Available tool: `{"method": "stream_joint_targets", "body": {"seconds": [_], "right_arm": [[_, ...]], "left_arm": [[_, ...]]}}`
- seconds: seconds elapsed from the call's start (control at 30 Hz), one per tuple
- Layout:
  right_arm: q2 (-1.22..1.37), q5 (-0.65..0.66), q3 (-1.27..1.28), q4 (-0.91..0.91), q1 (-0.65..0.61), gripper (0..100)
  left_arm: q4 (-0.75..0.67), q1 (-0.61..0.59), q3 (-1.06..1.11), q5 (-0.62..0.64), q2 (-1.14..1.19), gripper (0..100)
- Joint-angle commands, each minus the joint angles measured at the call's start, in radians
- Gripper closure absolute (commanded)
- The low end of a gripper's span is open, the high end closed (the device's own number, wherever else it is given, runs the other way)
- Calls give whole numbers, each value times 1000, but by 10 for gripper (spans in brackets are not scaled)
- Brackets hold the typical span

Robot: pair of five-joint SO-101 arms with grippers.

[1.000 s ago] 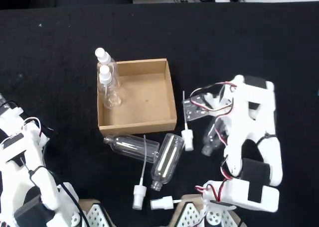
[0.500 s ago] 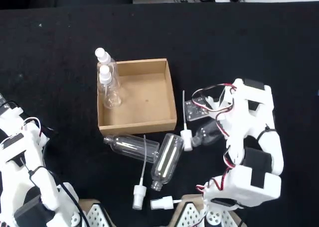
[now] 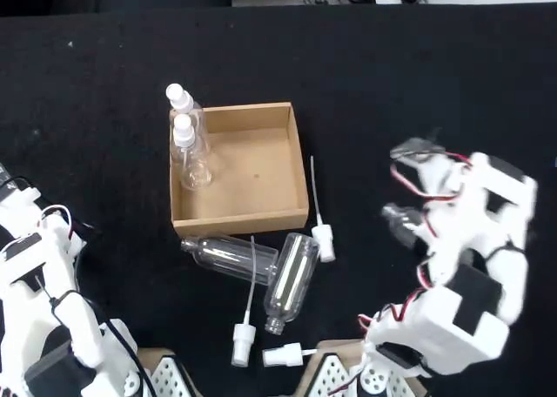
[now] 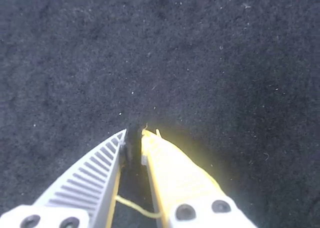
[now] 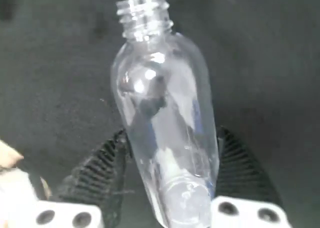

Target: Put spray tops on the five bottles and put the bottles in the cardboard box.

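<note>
- Right arm (image 3: 461, 323): blocky white shells, black motor blocks, looping red, black and white wires.
- Left arm (image 3: 30, 327): white, with thin wires.
- Left gripper (image 4: 134, 135): one ribbed white finger, one seemingly yellow, dark screw holes, yellow cord.
- Right gripper (image 5: 170, 138): black ribbed fingers, white base with screws.

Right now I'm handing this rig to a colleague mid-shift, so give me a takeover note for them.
Left gripper: shut, empty, over bare cloth.
Right gripper: shut on an uncapped bottle, held right of the cardboard box.
Done: two capped bottles stand at the box's left wall.
Left: two open bottles lie in front of the box, with three loose spray tops near them. Cap all three bottles, then box them.
</note>
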Motion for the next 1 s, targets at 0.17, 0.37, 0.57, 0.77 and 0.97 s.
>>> {"method": "stream_joint_targets", "body": {"seconds": [0.17,0.37,0.57,0.77,0.97], "right_arm": [[-13,-54,-74,123,34,714],[-15,80,-139,186,-20,615],[-15,275,-113,186,-20,620],[-15,434,-42,176,-23,620],[-5,345,48,-21,-25,620]], "left_arm": [[-18,12,-44,3,-2,963],[-18,12,-44,3,-2,963],[-18,12,-44,3,-2,963],[-18,12,-45,3,0,963],[-18,12,-45,3,0,963]]}}
